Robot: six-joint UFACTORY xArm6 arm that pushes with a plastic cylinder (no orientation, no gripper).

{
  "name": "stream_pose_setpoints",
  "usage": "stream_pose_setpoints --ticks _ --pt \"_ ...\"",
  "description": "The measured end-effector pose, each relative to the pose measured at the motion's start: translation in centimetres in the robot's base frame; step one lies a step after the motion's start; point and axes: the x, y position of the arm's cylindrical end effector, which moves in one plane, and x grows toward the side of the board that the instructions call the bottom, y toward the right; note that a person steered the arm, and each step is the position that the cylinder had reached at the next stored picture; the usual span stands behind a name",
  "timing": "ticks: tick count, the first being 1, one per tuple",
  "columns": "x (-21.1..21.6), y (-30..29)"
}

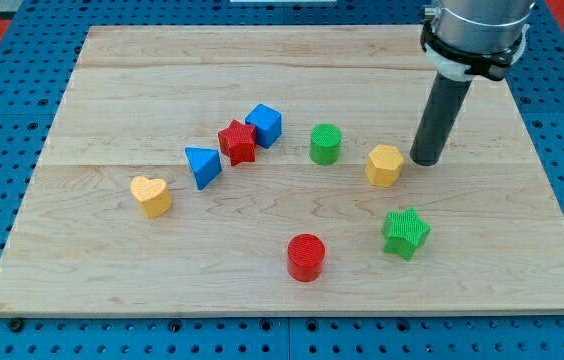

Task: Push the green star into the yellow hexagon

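The green star [405,232] lies on the wooden board at the view's lower right. The yellow hexagon [385,165] sits above it and slightly to the left, a short gap apart. My tip [426,160] rests on the board just right of the yellow hexagon, close to it, and above the green star. The tip does not touch the hexagon.
A green cylinder [326,144] stands left of the hexagon. A red cylinder [305,257] lies left of the star. A blue cube [264,125], red star [237,142], blue triangle [202,166] and yellow heart [151,195] run toward the left. The board [112,80] ends well to the star's right.
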Motion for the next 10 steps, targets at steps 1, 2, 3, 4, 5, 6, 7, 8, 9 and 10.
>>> stream_pose_setpoints --ticks 1,2,3,4,5,6,7,8,9,10 --pt "0.0 -3.7" --pt "0.2 -6.3" --pt "0.2 -1.7" --pt "4.5 2.8" --pt "10.4 4.2" --pt "12.0 1.2" --pt "12.0 -3.0" --pt "11.9 -5.2" --pt "11.0 -5.9" --pt "10.4 -5.8"
